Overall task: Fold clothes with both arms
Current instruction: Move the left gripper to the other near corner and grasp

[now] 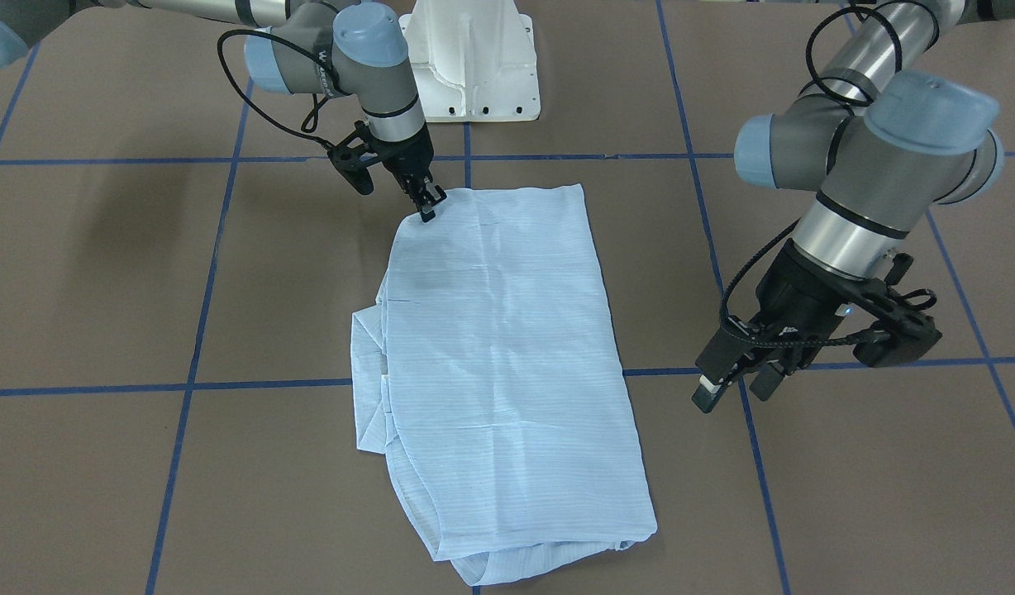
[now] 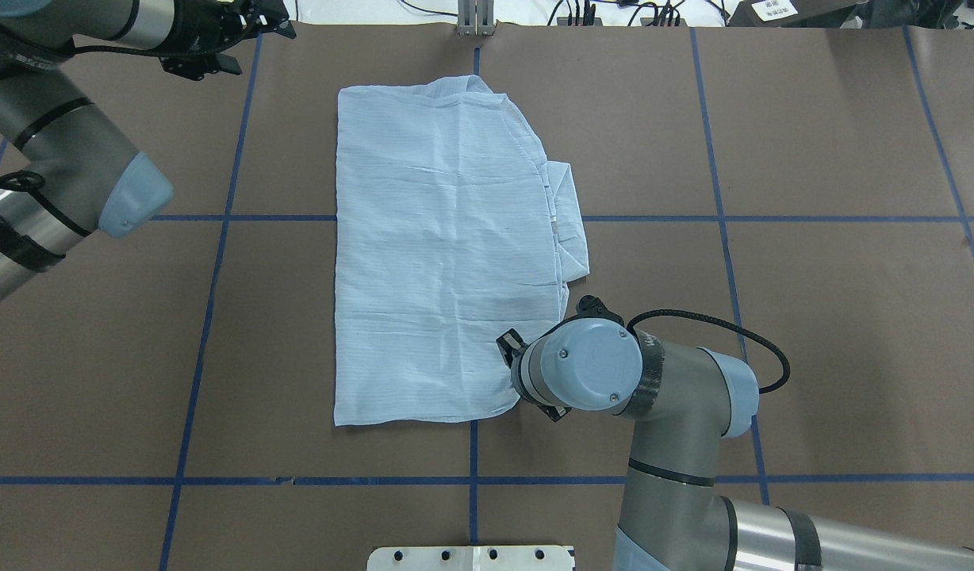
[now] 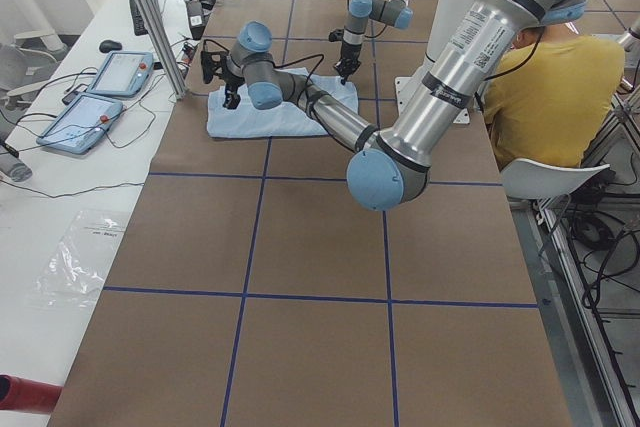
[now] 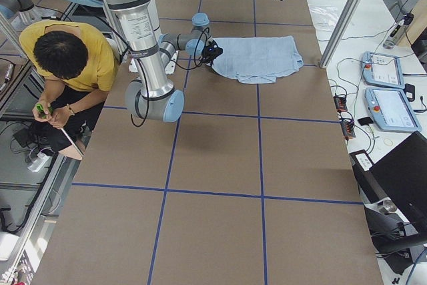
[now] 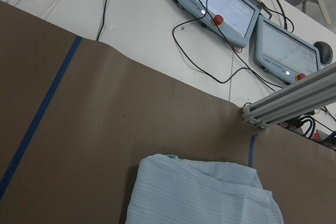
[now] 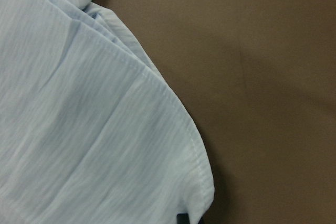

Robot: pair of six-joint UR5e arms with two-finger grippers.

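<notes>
The light blue striped shirt [image 1: 507, 347] lies folded into a long rectangle on the brown table [image 1: 102, 289], seen from above as shirt [image 2: 447, 254]. A collar or sleeve part sticks out on one long side. My right gripper [image 1: 427, 207] is down at the shirt's corner nearest the robot base, its fingers pinched together on the hem. The right wrist view shows that hem [image 6: 173, 114] close up. In the overhead view the right wrist [image 2: 582, 365] hides this gripper. My left gripper [image 1: 735, 395] hangs above the bare table beside the shirt, open and holding nothing.
The white pedestal base [image 1: 474, 74] stands behind the shirt. Blue tape lines [image 1: 268, 385] cross the table. Beyond the far edge are an aluminium post [image 5: 294, 103] and teach pendants [image 5: 215, 3]. A seated person in a yellow top [image 4: 67, 65] is beside the robot.
</notes>
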